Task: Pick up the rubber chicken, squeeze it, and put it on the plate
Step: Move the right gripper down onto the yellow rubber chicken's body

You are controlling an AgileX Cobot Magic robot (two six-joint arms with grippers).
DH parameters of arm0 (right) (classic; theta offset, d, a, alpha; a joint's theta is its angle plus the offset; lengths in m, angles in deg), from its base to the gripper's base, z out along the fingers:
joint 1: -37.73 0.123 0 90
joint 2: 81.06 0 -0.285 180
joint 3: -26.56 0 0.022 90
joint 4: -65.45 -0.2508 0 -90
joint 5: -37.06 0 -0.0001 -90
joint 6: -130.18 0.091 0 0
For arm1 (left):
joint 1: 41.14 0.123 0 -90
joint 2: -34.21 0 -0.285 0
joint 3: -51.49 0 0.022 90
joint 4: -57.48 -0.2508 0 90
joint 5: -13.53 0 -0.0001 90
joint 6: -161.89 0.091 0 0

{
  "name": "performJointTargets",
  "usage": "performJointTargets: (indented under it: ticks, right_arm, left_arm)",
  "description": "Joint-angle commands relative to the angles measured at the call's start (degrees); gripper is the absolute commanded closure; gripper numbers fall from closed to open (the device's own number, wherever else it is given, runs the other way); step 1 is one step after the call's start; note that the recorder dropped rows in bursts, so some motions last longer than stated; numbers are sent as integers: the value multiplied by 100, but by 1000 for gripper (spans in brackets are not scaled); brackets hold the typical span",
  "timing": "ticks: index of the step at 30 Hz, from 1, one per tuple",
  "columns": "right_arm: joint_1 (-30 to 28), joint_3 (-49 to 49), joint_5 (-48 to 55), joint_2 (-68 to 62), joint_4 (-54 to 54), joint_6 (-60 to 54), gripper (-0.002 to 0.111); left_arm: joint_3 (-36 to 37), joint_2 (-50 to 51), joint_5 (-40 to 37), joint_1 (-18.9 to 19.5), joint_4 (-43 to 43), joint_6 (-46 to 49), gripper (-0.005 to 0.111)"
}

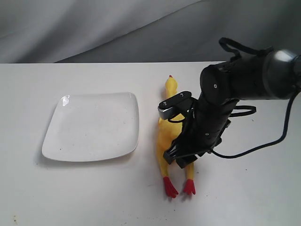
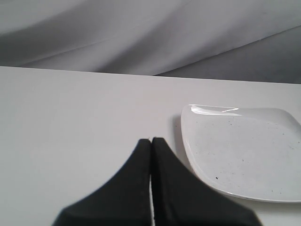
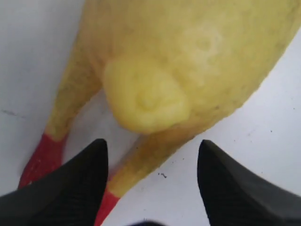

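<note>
The yellow rubber chicken (image 1: 165, 132) lies flat on the white table, head toward the back, red feet toward the front. The white square plate (image 1: 94, 126) sits just left of it, with nothing on it. My right gripper (image 1: 184, 157) hangs over the chicken's lower body and legs, partly hiding them. In the right wrist view the gripper (image 3: 153, 147) is open, with one chicken leg (image 3: 141, 162) and bare table between its tips and the plump body (image 3: 188, 61) just beyond. The left gripper (image 2: 151, 140) is shut on nothing beside the plate (image 2: 244, 150).
Grey draped cloth (image 1: 117, 28) backs the table's far edge. A black cable (image 1: 263, 143) loops from the right arm over the table on the right.
</note>
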Motion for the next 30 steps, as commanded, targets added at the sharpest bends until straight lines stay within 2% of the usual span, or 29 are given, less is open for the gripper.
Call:
performJointTargets:
  ticks: [1,4,7,11,12,24,30]
  right_arm:
    - [14,-35,-286,-142,182,157,55]
    - [14,-35,-449,-220,219,207,59]
    - [14,-35,-476,-220,301,270,83]
    - [14,-35,-491,-220,674,535,106]
    - [14,-35,-518,-220,689,545,108]
    - [14,-35,-702,-168,853,570,108]
    - [14,-35,-382,473,1251,570,108]
  left_arm:
    - [25,-15,26,11,46,-23,106]
    - [25,-15,26,11,46,-23,106]
    - [25,-15,26,11,46,-23,106]
    - [25,-15,26,11,46,-23,106]
    - [25,-15,26,11,46,-23,106]
    - [25,-15,26,11,46,-23,106]
    - [25,-15,26,11,46,-23,106]
